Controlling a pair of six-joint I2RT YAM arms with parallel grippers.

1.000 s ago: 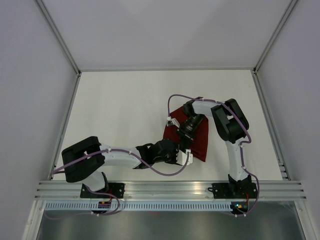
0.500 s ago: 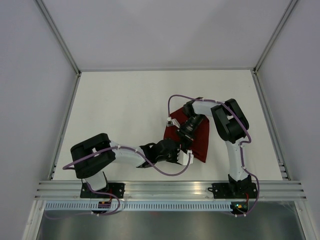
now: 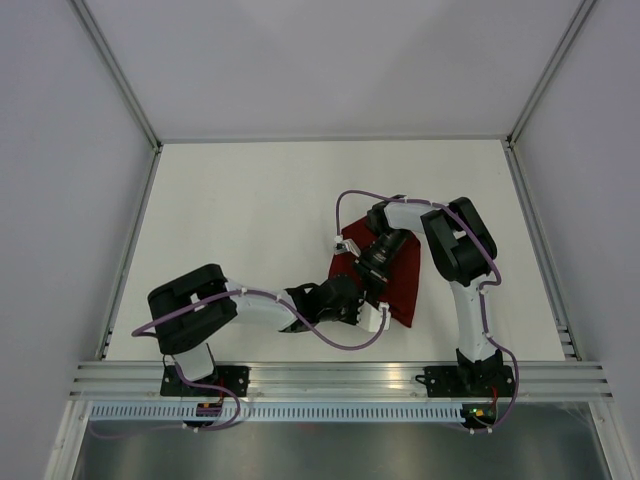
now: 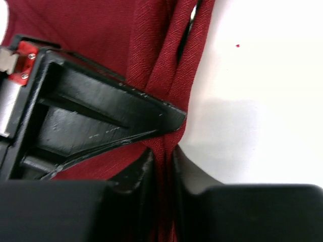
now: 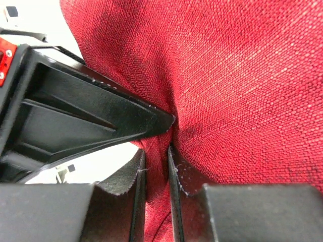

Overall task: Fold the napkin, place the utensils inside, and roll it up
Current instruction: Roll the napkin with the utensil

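Napkin point(image 3: 402, 285) first: the dark red cloth lies on the table point(image 3: 250, 220), close to the near edge and a bit to the right of the middle. It looks folded already. The left wrist view shows a few layers bunched side by side along one edge.

Both arms reach down onto it, very near each other. The left gripper point(image 4: 162, 151) has its two fingers squeezed on a bunch of red cloth. The right gripper point(image 5: 155, 151) does the same on another pinch of it. So both are grasping the napkin.

A thin shiny sliver point(image 4: 191, 22) peeks out of the fold in the left wrist view. It may be the fork, but I cannot tell. I see no teal handle anywhere.

I think the step in hand is to turn the cloth over itself, as a fold or as the start of the roll. To do it well, the two grippers should move together, the same way and at the same speed, so the cloth is smooth between them. They should go low over the table and not tug hard, or the layers may slide apart. If the fork is inside, a gentle, tight turn will hold it in. The arms are close, so they must take care not to bump. They should let go only when the cloth lies flat.
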